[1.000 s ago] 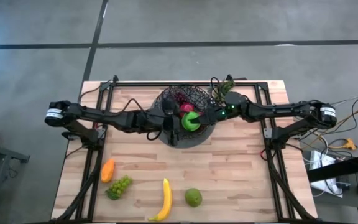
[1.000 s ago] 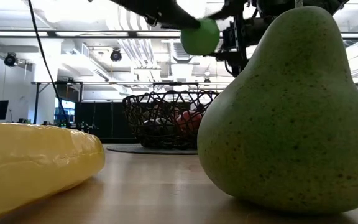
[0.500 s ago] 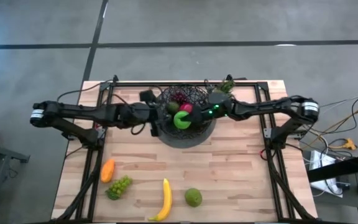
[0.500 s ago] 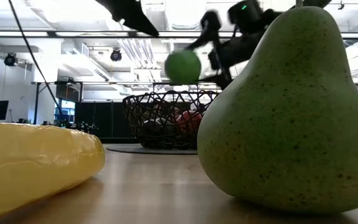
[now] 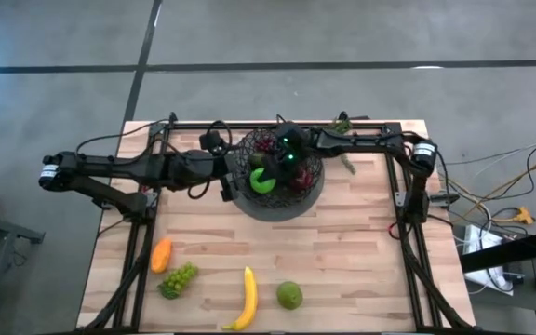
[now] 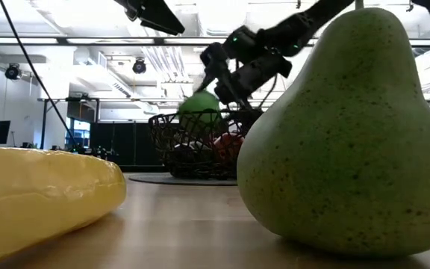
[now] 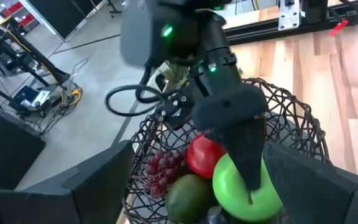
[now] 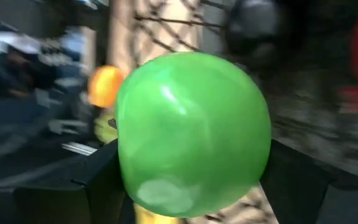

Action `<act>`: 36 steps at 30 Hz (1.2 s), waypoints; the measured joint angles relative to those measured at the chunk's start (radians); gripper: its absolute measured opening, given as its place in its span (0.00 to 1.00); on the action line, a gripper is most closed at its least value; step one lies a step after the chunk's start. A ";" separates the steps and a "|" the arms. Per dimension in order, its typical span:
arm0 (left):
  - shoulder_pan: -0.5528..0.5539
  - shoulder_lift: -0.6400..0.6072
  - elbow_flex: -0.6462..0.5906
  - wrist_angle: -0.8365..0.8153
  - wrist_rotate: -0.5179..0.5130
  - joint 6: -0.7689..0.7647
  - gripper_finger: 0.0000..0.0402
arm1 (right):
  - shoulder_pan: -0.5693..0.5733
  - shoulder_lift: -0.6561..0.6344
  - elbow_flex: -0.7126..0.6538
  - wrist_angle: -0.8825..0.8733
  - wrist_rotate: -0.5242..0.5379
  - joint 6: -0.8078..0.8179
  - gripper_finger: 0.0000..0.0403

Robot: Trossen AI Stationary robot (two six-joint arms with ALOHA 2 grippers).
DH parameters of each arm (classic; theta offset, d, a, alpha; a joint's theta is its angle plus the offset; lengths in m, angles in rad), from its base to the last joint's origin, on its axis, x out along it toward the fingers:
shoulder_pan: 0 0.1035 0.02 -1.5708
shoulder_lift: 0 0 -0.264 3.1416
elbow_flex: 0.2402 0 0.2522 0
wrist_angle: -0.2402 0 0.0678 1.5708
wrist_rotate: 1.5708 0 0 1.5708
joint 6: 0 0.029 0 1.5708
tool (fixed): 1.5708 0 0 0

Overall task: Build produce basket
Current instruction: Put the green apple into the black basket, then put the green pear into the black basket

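The dark wire basket (image 5: 291, 149) stands on a grey mat at the table's far middle. Inside it lie a red apple (image 7: 204, 155), purple grapes (image 7: 160, 171) and an avocado (image 7: 188, 196). My right gripper (image 5: 266, 175) reaches in from the right, shut on a green apple (image 5: 261, 181) at rim height over the basket's left part (image 6: 200, 104). Just left of the basket, my left gripper (image 5: 229, 181) is open and holds nothing. My right gripper pinches the green apple (image 8: 191, 130) between its two fingers (image 8: 98, 180), one on each opposite side. The fingers slant down from the table's right and far side. The apple hangs at the basket's rim, above the fruit inside; whether it touches any of it, I cannot tell.
Near the front edge lie an orange piece (image 5: 161, 254), green grapes (image 5: 180, 277), a banana (image 5: 245, 298) and a green pear (image 5: 289, 295). A leafy sprig (image 5: 342, 126) lies at the far edge, right of the basket. Black frame rails run along both table sides.
My right gripper has carried the green apple toward the table's left and down, from above the basket to its rim, tipping downward. My left gripper has drawn back toward the table's left edge, away from the basket, still open.
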 joint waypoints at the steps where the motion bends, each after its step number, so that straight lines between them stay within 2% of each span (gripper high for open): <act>1: 0.000 0.000 0.000 0.000 0.001 -0.001 0.85 | -0.004 0.010 0.031 -0.078 0.003 -0.053 0.75; 6: 0.000 0.000 0.000 0.001 0.001 -0.002 0.85 | -0.012 0.057 0.143 -0.275 0.016 -0.200 0.84; 12: 0.000 0.000 0.000 0.001 0.002 -0.001 0.85 | -0.033 0.076 0.169 -0.295 0.030 -0.213 0.91; 16: 0.000 0.000 0.000 0.001 0.002 -0.002 0.85 | -0.043 0.039 0.178 -0.362 0.118 -0.232 0.91; 21: 0.000 0.000 0.000 0.000 0.003 -0.001 0.85 | -0.030 -0.054 0.207 -0.411 0.247 -0.350 0.91; 26: -0.001 0.000 0.000 0.000 0.003 -0.011 0.85 | 0.073 -0.169 0.208 -0.414 0.371 -0.461 0.91; 29: -0.001 0.000 0.000 -0.002 0.004 -0.076 0.85 | 0.168 -0.230 0.189 -0.421 0.420 -0.535 0.91; 32: -0.001 -0.001 0.000 -0.027 0.012 -0.162 0.85 | 0.279 -0.273 0.167 -0.432 0.421 -0.568 0.91; 36: -0.001 -0.003 0.001 -0.099 0.048 -0.269 0.85 | 0.428 -0.295 0.143 -0.486 0.408 -0.527 0.91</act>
